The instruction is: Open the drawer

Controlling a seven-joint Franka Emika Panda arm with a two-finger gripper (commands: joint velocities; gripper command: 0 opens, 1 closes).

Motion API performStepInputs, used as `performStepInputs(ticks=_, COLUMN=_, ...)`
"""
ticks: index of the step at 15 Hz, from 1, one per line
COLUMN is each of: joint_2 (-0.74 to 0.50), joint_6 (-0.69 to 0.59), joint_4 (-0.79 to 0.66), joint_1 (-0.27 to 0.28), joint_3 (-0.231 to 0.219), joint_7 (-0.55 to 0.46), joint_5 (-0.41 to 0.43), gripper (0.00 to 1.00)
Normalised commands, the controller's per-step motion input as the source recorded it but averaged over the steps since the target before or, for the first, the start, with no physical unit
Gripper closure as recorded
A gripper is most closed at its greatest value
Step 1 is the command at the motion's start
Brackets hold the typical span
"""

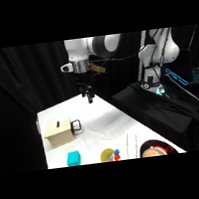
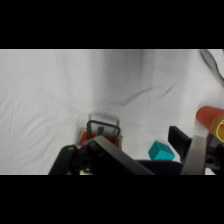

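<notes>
I see the drawer (image 1: 66, 129) closed in its cabinet (image 1: 56, 132) on the table (image 1: 110, 121), its black loop handle (image 1: 76, 125) facing right. My gripper (image 1: 88, 96) hangs above and beyond the cabinet; it is open. The drawer looks light and rigid, so I judge that the cabinet may slide; I'd hook the handle.
</notes>
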Motion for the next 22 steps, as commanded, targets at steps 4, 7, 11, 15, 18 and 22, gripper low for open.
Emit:
performStepInputs(ticks=4, joint_2=0.22, joint_6=0.35, joint_4=0.15, joint_1=-0.069, joint_3=-0.030, joint_7=0.03, joint_5=0.077, gripper=0.00)
performStepInputs(ticks=7, joint_2=0.29, joint_6=0.29, joint_4=0.21, joint_1=-0.046, joint_3=0.005, joint_7=0.02, joint_5=0.140, gripper=0.00)
performStepInputs(ticks=11, joint_2=0.30, joint_6=0.24, joint_4=0.23, joint_1=-0.031, joint_3=0.016, joint_7=0.03, joint_5=0.132, gripper=0.00)
performStepInputs(ticks=15, joint_2=0.26, joint_6=0.23, joint_4=0.21, joint_1=-0.014, joint_3=-0.015, joint_7=0.09, joint_5=0.075, gripper=0.00)
performStepInputs(ticks=18, joint_2=0.13, joint_6=0.23, joint_4=0.09, joint_1=0.003, joint_3=-0.072, joint_7=0.13, joint_5=0.020, gripper=0.00)
performStepInputs(ticks=22, joint_2=0.11, joint_6=0.24, joint_4=0.06, joint_1=0.014, joint_3=-0.056, joint_7=0.13, joint_5=0.030, gripper=0.00)
